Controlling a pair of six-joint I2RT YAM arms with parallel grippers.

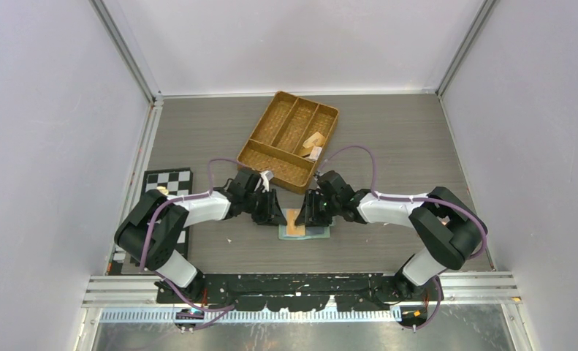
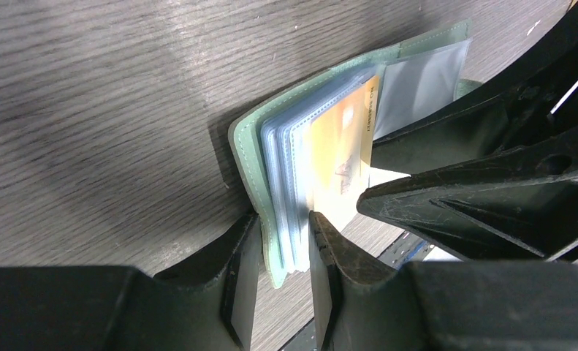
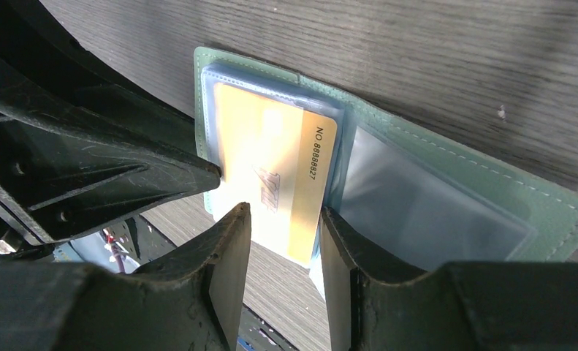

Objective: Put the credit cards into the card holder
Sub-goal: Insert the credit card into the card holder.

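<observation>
One gold credit card [image 3: 271,146] lies half inside the clear sleeves of the one card holder [image 2: 245,139], which lies open on the desk [image 1: 402,146] between the arms. The left end effector [image 2: 282,223] is clenched on the holder's cover and sleeves. The right end effector [image 3: 284,216] straddles the card's end, but I cannot tell whether it is gripping. One woven tray [image 1: 258,124] stands behind, and one checkered board [image 1: 169,179] lies to the left.

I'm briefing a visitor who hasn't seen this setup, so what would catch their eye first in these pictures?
At the near middle of the table, an open green card holder lies with a gold credit card partly in its clear sleeves. The right gripper straddles that card's end; the left gripper clamps the holder's edge. Behind sits a woven brown tray, with a checkerboard at the left.
</observation>
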